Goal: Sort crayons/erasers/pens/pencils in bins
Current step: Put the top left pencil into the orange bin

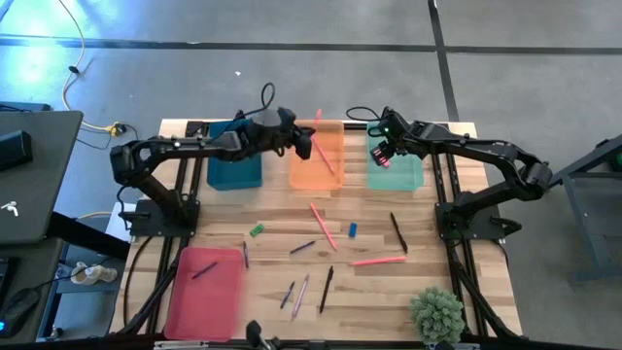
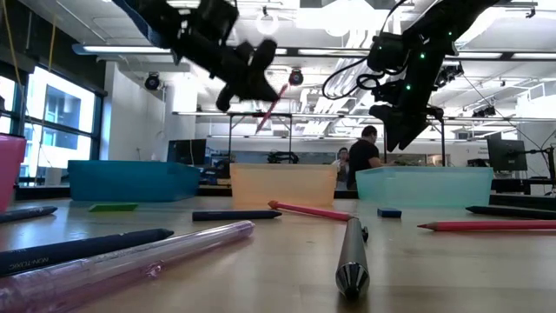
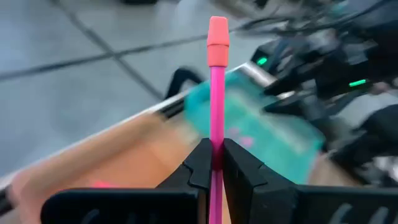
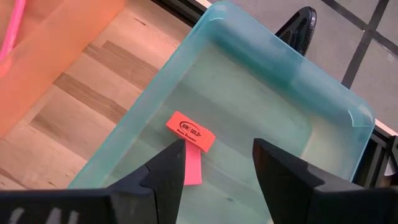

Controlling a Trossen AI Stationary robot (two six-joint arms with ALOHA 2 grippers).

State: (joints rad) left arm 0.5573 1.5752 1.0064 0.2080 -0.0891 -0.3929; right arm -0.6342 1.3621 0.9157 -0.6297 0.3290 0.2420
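Pens, pencils, crayons, green eraser [image 1: 257, 230], blue eraser [image 1: 353, 229] still lying mid-table. At far edge, left gripper [image 1: 309, 146] clamping pink pencil [image 3: 216, 99] over orange bin [image 1: 333, 178]; right gripper [image 1: 382, 156], fingers spread, hanging over mint bin [image 4: 323, 93] holding red-orange eraser [image 4: 190, 131]. Most sorting left.

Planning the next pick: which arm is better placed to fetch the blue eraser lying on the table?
Probably right. The right tool hangs open over the mint-green bin, and the blue eraser lies nearer that side. The left tool is shut on a pink pencil above the orange bin.
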